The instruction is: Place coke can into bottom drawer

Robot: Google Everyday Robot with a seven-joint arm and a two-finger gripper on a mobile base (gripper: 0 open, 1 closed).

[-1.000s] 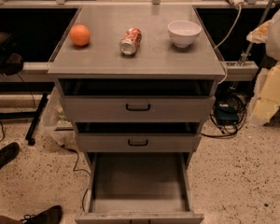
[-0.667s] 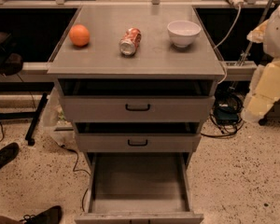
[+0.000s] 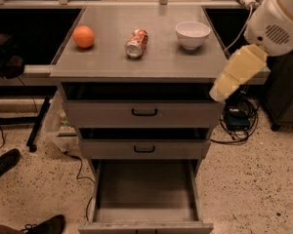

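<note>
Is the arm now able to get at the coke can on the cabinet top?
Probably yes. The coke can lies on its side in the open, apart from orange and bowl; the end effector is at the right edge of the cabinet.

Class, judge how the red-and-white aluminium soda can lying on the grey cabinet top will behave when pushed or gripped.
Lying on its side, the soda can will probably roll if nudged. Its thin aluminium wall may crumple under a hard squeeze. The tool hangs apart from it, off the grey cabinet's right front corner.
</note>
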